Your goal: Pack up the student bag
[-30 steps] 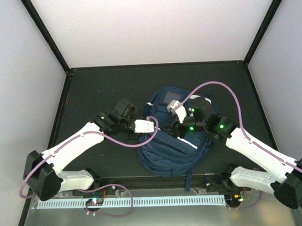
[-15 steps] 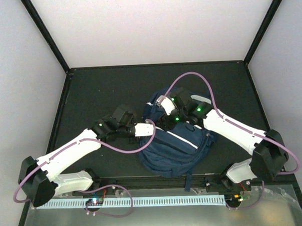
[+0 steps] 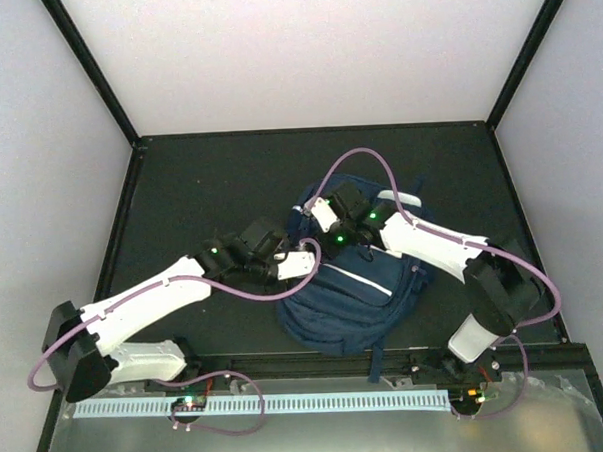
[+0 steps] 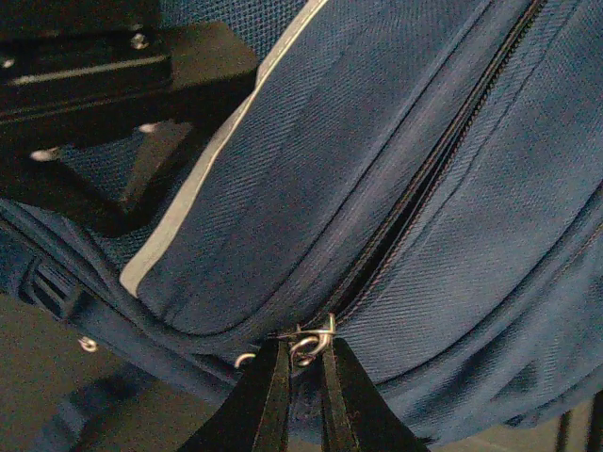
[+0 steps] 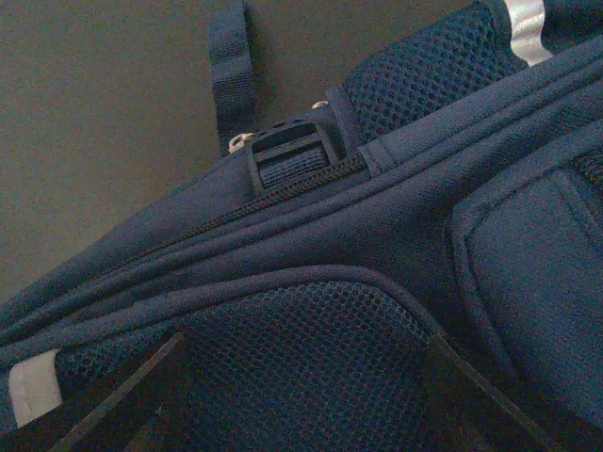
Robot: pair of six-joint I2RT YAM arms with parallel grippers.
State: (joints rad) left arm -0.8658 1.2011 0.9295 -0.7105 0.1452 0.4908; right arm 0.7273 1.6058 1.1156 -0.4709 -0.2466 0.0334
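Note:
The student bag (image 3: 355, 299) lies flat in the middle of the dark table, navy with a thin white stripe. My left gripper (image 3: 307, 258) is at the bag's left edge. In the left wrist view my left gripper (image 4: 303, 363) is shut on the metal zipper pull (image 4: 313, 343) at the end of a partly parted zipper (image 4: 415, 198). My right gripper (image 3: 318, 215) hangs over the bag's upper left corner. In the right wrist view its jaws stand wide apart, and my right gripper (image 5: 301, 395) straddles a mesh pocket (image 5: 301, 348) below a black buckle (image 5: 287, 155).
A loose navy strap (image 5: 231, 66) trails from the bag onto the dark mat (image 3: 180, 191). Purple cables (image 3: 364, 163) loop over both arms. Black frame posts (image 3: 90, 70) and white walls enclose the back and sides. A metal rail (image 3: 289, 402) runs along the near edge.
My right arm swung left and farther across the top of the bag, and its jaws opened wider. My left gripper shifted slightly right, still shut on the zipper pull.

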